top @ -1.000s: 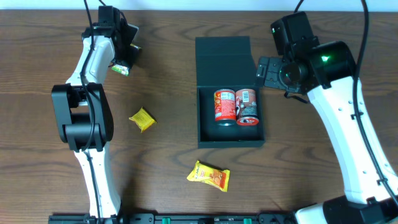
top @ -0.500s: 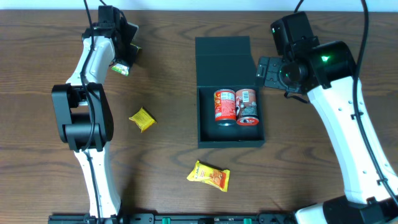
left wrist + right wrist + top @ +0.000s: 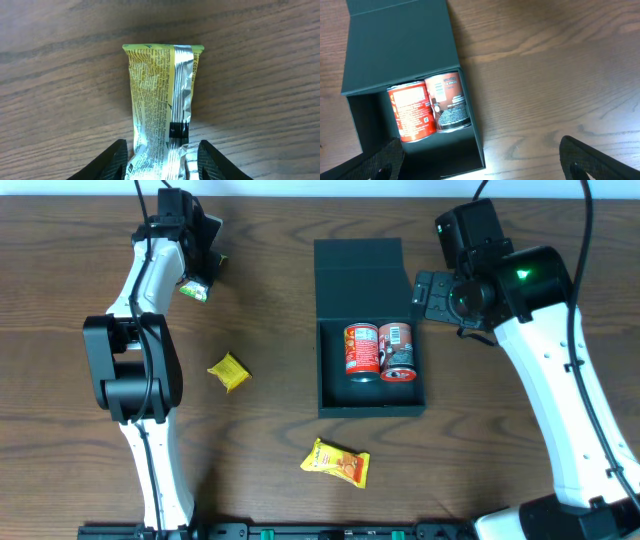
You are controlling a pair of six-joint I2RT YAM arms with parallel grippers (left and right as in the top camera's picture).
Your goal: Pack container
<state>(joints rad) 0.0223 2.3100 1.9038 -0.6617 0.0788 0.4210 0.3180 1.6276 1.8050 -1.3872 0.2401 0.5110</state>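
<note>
The dark teal container (image 3: 371,402) lies in the middle of the table, its flap lid (image 3: 358,272) folded flat toward the far side. Two cans lie side by side in its far half, a red can (image 3: 362,350) and a red-and-dark can (image 3: 397,352). In the right wrist view the container (image 3: 355,125) sits lower left. My right gripper (image 3: 425,295) hovers open by the container's far right edge, nothing between its fingers (image 3: 592,157). At far left my left gripper (image 3: 203,272) is shut on a silver-and-green snack wrapper (image 3: 160,100), crumpled between its fingers (image 3: 116,161).
A small yellow packet (image 3: 228,372) lies left of the container. A larger yellow-orange packet (image 3: 336,463) lies in front of it. The near half of the container (image 3: 450,155) holds nothing. The left arm's base (image 3: 130,375) stands at the near left edge.
</note>
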